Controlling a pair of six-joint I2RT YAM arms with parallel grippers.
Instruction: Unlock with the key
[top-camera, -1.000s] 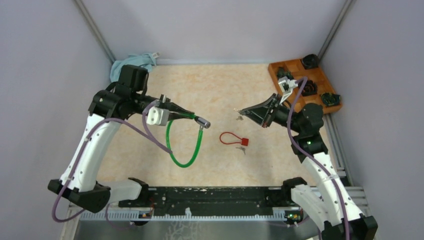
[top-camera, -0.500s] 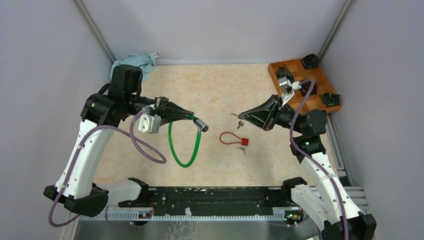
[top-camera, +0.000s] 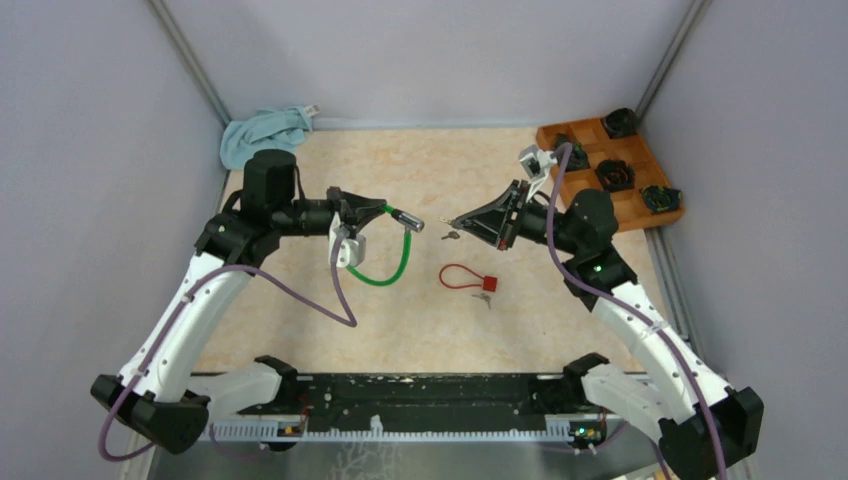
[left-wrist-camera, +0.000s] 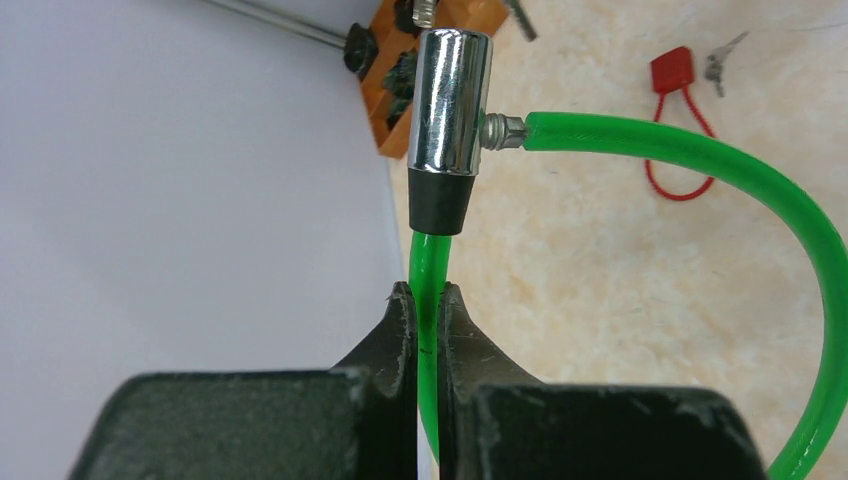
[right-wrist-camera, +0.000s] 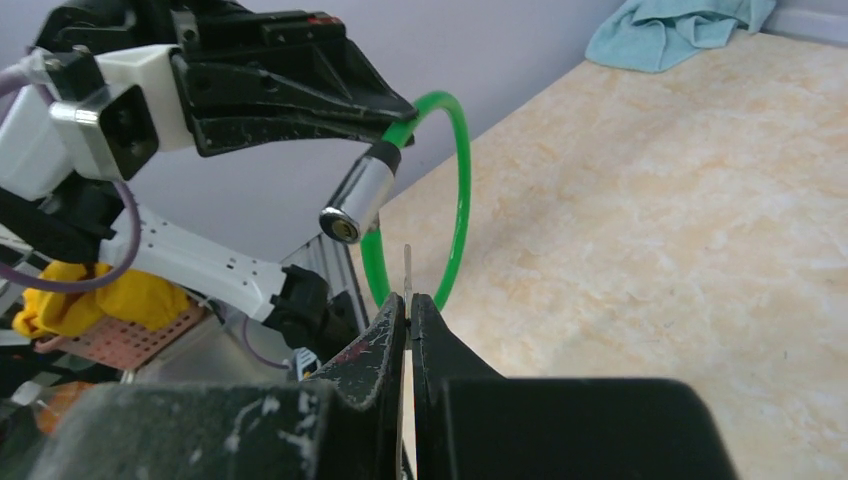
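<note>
A green cable lock (top-camera: 392, 268) hangs in the air with its chrome cylinder (top-camera: 405, 218) pointing right; in the left wrist view the cylinder (left-wrist-camera: 451, 100) stands just beyond the jaws. My left gripper (left-wrist-camera: 427, 292) is shut on the green cable (left-wrist-camera: 428, 262) right below the cylinder. Pinched in my shut right gripper (right-wrist-camera: 409, 298) is a thin silver key (right-wrist-camera: 407, 268), blade sticking out towards the cylinder's keyhole face (right-wrist-camera: 341, 229). From above, the key tip (top-camera: 447, 222) is a short gap right of the cylinder, and a second key (top-camera: 452, 237) dangles under it.
A small red cable padlock (top-camera: 469, 277) with its own keys (top-camera: 486, 298) lies on the table below the two grippers. A wooden tray (top-camera: 590, 134) of dark parts stands at the back right. A blue cloth (top-camera: 262, 130) lies in the back left corner.
Both arms moved toward the middle: the left lowered and turned the lock so the cylinder faces right, the right carried the key left, closing the gap.
</note>
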